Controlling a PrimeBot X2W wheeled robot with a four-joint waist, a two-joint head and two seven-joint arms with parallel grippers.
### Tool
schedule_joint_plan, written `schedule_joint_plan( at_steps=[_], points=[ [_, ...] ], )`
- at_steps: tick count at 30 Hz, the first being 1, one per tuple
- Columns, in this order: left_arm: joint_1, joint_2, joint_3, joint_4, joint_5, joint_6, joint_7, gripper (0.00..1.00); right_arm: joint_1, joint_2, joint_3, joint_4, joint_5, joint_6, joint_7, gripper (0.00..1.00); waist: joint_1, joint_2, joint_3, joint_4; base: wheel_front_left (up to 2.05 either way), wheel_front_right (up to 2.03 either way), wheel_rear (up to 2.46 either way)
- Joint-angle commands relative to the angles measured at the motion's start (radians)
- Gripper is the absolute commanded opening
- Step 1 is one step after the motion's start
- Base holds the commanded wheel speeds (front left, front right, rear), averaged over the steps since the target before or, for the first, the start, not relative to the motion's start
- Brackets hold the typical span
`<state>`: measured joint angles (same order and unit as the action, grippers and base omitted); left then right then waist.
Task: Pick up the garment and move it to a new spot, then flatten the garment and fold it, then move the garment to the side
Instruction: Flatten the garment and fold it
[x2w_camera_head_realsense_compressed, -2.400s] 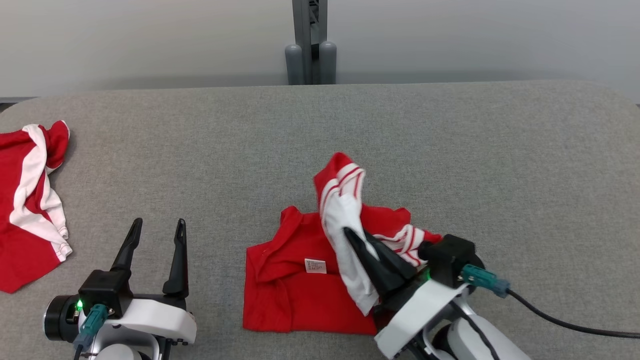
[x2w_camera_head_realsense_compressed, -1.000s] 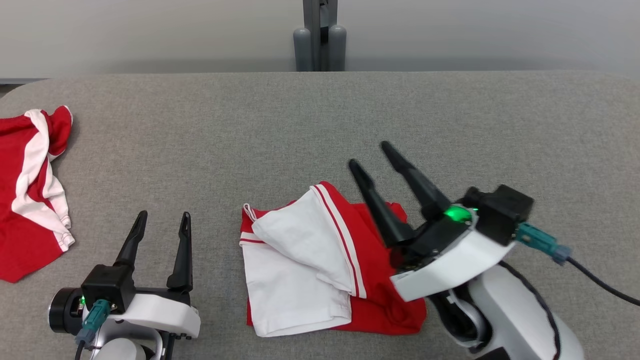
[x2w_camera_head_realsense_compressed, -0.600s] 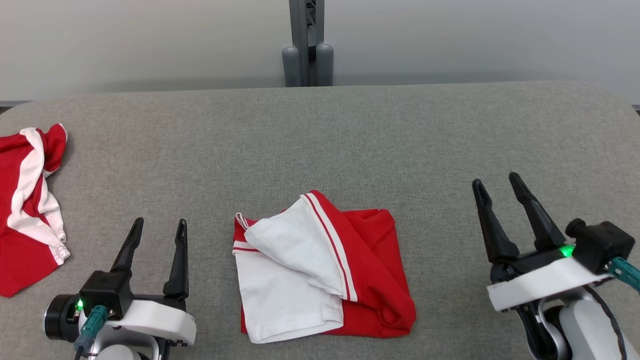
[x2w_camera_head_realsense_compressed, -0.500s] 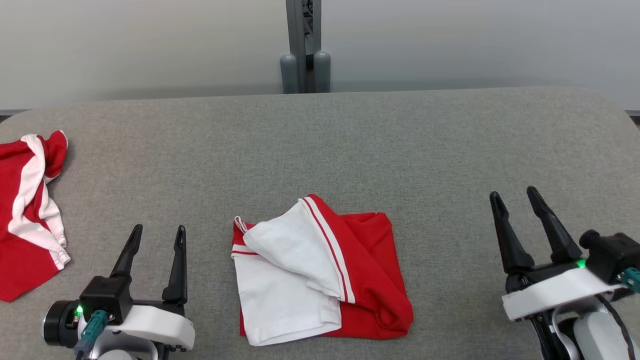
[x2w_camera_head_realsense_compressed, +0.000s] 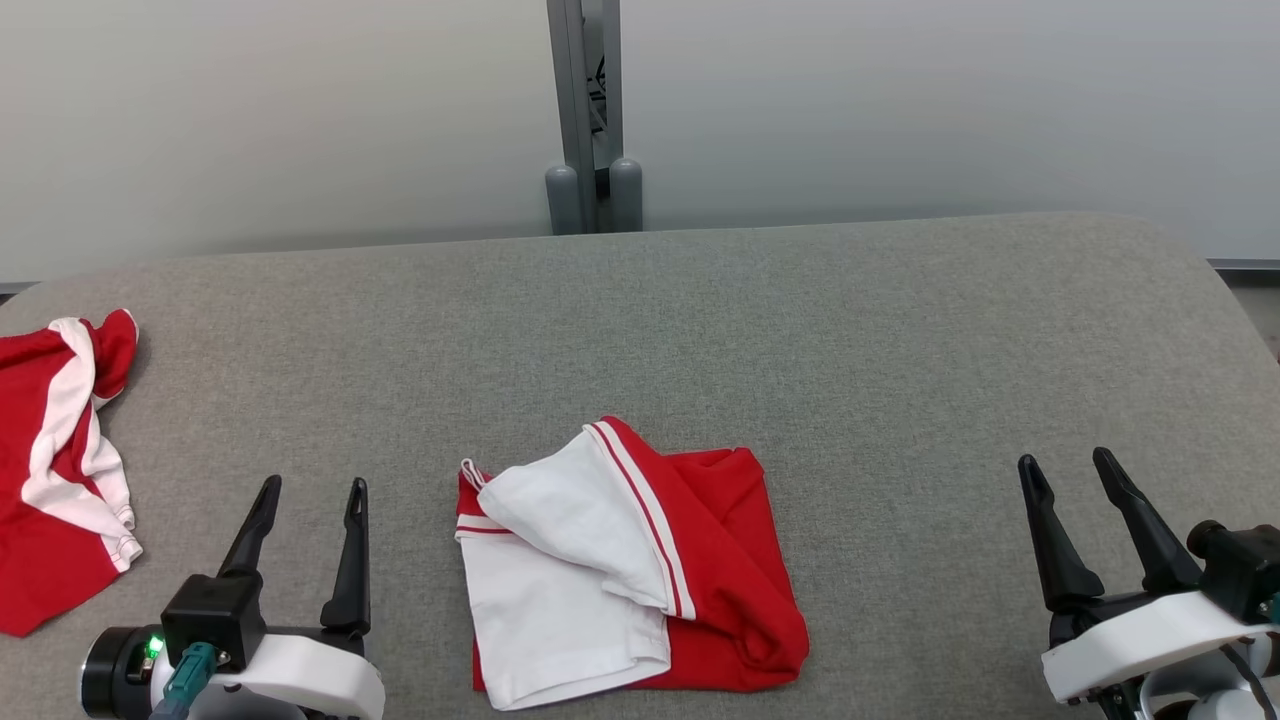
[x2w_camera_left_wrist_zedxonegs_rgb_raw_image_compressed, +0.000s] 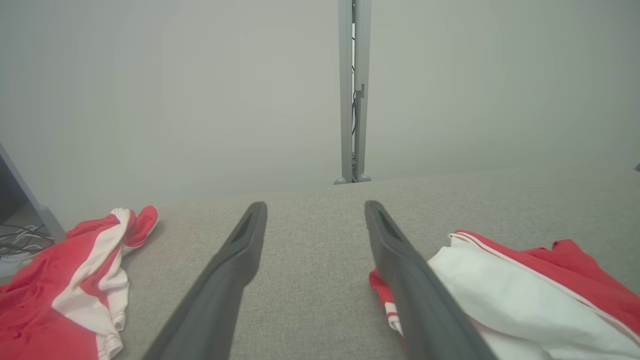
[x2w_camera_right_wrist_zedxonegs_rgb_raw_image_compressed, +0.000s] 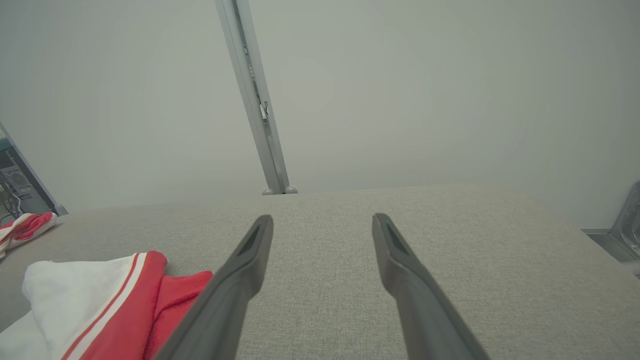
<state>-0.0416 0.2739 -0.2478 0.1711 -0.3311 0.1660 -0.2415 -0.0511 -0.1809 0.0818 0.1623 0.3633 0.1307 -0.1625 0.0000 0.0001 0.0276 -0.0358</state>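
Observation:
A red and white garment (x2w_camera_head_realsense_compressed: 625, 565) lies folded into a rough square on the grey table (x2w_camera_head_realsense_compressed: 760, 330), near its front middle. The same garment (x2w_camera_left_wrist_zedxonegs_rgb_raw_image_compressed: 525, 300) shows at the lower right of the left wrist view, and the garment (x2w_camera_right_wrist_zedxonegs_rgb_raw_image_compressed: 100, 300) sits at the lower left of the right wrist view. My left gripper (x2w_camera_head_realsense_compressed: 313, 492) rests open at the front left, well left of the garment. At the front right my right gripper (x2w_camera_head_realsense_compressed: 1065, 464) stands open, far from the cloth. Both hold nothing.
A second red and white garment (x2w_camera_head_realsense_compressed: 55, 465) lies crumpled at the table's left edge. A grey post (x2w_camera_head_realsense_compressed: 585, 110) rises behind the table's far edge against a pale wall. The table's right corner is rounded.
My right gripper let go of the garment's flap, which now lies folded over, and drew back to the front right. The head camera tilted up. The left arm stayed put.

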Motion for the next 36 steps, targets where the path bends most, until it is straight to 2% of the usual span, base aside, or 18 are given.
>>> schedule_joint_plan(
  at_steps=[1, 13, 14, 15, 16, 23, 30, 36],
  points=[
    [0.014, 0.007, -0.001, -0.005, 0.007, 0.006, 0.002, 1.00, 0.009, 0.002, -0.005, -0.012, -0.007, 0.000, 0.008, 1.00, 0.0000, -0.0001, -0.003, 0.000, 0.00, 0.00, 0.00],
    [0.005, 0.008, -0.012, -0.025, 0.003, 0.016, 0.009, 1.00, 0.011, 0.004, -0.021, -0.044, -0.032, 0.000, 0.046, 1.00, 0.0000, -0.0001, 0.009, 0.011, 0.00, 0.00, 0.00],
    [0.000, 0.008, -0.013, -0.027, 0.003, 0.015, 0.009, 1.00, 0.004, 0.003, -0.014, -0.045, -0.031, 0.000, 0.050, 0.88, 0.0000, -0.0001, 0.014, 0.013, 0.00, 0.00, 0.00],
    [-0.006, 0.008, -0.015, -0.028, 0.004, 0.015, 0.009, 1.00, -0.002, 0.001, -0.003, -0.043, -0.027, 0.000, 0.055, 0.26, 0.0000, -0.0001, 0.020, 0.017, 0.00, 0.00, 0.00],
    [-0.012, 0.007, -0.017, -0.029, 0.004, 0.014, 0.009, 1.00, -0.009, 0.000, 0.011, -0.040, -0.021, 0.000, 0.061, 0.00, 0.0000, -0.0001, 0.025, 0.021, 0.00, 0.00, 0.00],
    [-0.047, -0.002, -0.030, -0.026, 0.009, 0.004, 0.003, 1.00, -0.111, -0.006, 0.162, 0.040, 0.027, 0.000, 0.072, 0.00, 0.0000, -0.0001, 0.078, 0.061, 0.00, 0.00, 0.00],
    [-0.095, -0.026, -0.055, 0.003, 0.009, -0.016, -0.006, 1.00, -0.251, -0.021, 0.381, 0.229, 0.106, 0.000, 0.050, 0.00, 0.0000, -0.0001, 0.123, 0.119, 0.00, 0.00, 0.00],
    [-0.125, -0.047, -0.069, 0.036, 0.010, -0.032, -0.014, 1.00, -0.313, -0.036, 0.489, 0.356, 0.165, 0.000, 0.023, 0.00, 0.0000, -0.0001, 0.143, 0.156, 0.00, 0.00, 0.00]
  ],
)
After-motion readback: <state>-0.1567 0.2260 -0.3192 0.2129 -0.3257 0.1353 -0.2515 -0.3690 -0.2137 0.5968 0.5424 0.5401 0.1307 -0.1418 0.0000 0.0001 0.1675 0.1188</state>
